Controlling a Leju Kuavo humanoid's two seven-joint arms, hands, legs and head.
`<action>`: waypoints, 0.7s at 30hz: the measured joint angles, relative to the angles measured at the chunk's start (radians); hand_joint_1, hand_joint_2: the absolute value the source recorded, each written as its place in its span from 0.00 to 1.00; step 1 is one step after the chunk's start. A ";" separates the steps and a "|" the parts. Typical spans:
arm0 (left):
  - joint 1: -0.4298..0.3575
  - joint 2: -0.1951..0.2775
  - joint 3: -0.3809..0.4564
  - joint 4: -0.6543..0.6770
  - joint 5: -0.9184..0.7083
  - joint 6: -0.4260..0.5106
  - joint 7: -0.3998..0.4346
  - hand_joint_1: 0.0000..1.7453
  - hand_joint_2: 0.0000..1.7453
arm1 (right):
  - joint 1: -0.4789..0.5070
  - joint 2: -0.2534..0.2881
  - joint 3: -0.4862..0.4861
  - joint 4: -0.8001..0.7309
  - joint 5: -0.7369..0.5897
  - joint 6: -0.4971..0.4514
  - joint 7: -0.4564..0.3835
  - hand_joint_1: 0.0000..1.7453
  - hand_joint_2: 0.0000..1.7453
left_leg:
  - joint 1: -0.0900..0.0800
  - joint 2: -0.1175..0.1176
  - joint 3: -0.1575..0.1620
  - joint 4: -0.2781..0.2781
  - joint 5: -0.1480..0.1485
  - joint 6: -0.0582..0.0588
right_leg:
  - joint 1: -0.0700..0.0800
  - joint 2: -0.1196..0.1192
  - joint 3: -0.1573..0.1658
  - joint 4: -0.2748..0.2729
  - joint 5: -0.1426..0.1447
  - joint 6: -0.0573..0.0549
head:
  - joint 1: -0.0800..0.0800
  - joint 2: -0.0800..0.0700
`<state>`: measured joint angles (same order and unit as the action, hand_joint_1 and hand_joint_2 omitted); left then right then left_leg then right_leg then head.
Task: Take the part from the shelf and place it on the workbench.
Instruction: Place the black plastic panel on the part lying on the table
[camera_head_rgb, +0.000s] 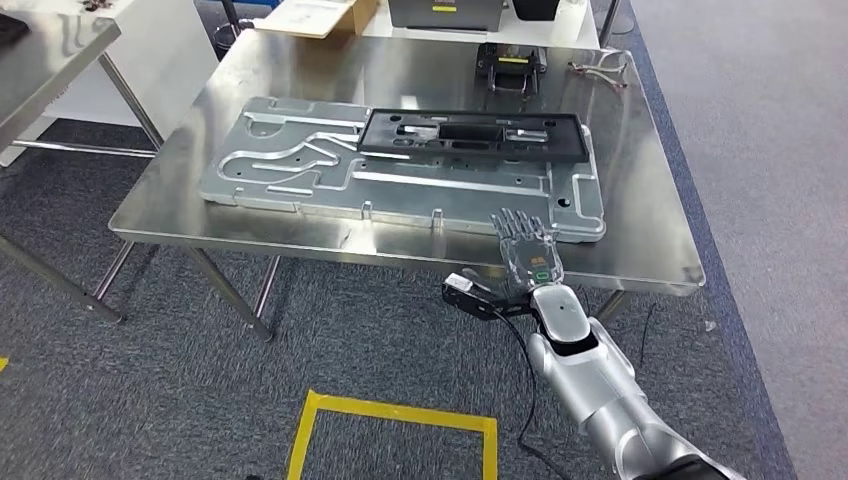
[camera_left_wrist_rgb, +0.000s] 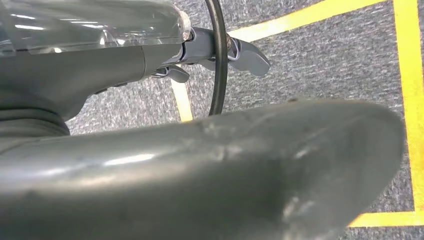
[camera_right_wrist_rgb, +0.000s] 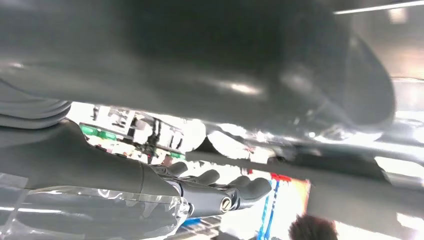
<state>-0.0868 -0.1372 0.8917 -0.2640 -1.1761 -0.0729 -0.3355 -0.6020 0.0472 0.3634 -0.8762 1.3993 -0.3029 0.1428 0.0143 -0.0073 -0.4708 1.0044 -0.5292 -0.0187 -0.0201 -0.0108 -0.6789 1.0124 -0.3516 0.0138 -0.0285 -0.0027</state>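
The right hand (camera_head_rgb: 527, 250) is at the near edge of the table (camera_head_rgb: 300, 235), flat, with its fingers spread and straight and nothing in them; it is released. Its fingertips lie over the near right corner of the big aluminium plate (camera_head_rgb: 330, 180), and it is not clear whether they touch it. The risk here is a knock: if the hand moves sideways or lifts carelessly, the fingers may catch the raised rim of the plate and drag it on the smooth steel, and the part lying on top would move with it. A second risk is the black cable (camera_head_rgb: 520, 345) hanging under the wrist, which could hook on the table edge.

The left hand (camera_left_wrist_rgb: 220, 52) hangs low over the grey carpet with yellow tape lines (camera_left_wrist_rgb: 405, 75); its fingers look loosely extended and hold nothing.

The part (camera_head_rgb: 470, 135) is a long black rectangular frame with several cut-out openings, flat and rigid by its look. It rests on the far half of the aluminium plate, well apart from the right hand, so the placing appears done. Beyond it, a small black and yellow device (camera_head_rgb: 510, 68) and some loose wires (camera_head_rgb: 600, 72) sit on the table.
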 joint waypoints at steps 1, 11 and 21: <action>0.000 0.000 0.001 0.000 0.000 0.000 0.000 0.00 0.00 | 0.003 0.000 0.000 0.000 -0.001 -0.003 -0.001 0.00 0.00 | -0.001 0.000 -0.006 -0.003 0.006 0.013 | -0.001 0.000 -0.001 -0.004 0.010 0.007 | 0.000 0.000; 0.009 -0.008 0.004 0.000 0.003 0.001 -0.001 0.00 0.00 | 0.085 -0.007 -0.011 -0.035 -0.040 -0.035 -0.021 0.00 0.00 | -0.017 0.011 -0.157 0.006 0.129 0.063 | 0.005 0.008 0.025 0.224 -0.142 0.010 | 0.000 0.000; 0.021 -0.018 0.013 0.000 0.011 0.009 -0.006 0.00 0.00 | 0.169 -0.009 -0.038 -0.120 -0.084 -0.085 -0.046 0.00 0.00 | -0.010 0.009 -0.235 0.145 0.019 0.010 | 0.011 0.001 0.137 -0.040 -0.109 -0.045 | 0.000 0.000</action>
<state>-0.0657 -0.1548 0.9046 -0.2644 -1.1650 -0.0635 -0.3419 -0.4334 0.0381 0.3253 -0.9964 1.3156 -0.3875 0.0968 0.0045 0.0016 -0.7057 1.1496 -0.5102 -0.0084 -0.0090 -0.0097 -0.5418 0.9727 -0.4608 -0.0309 -0.0285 -0.0027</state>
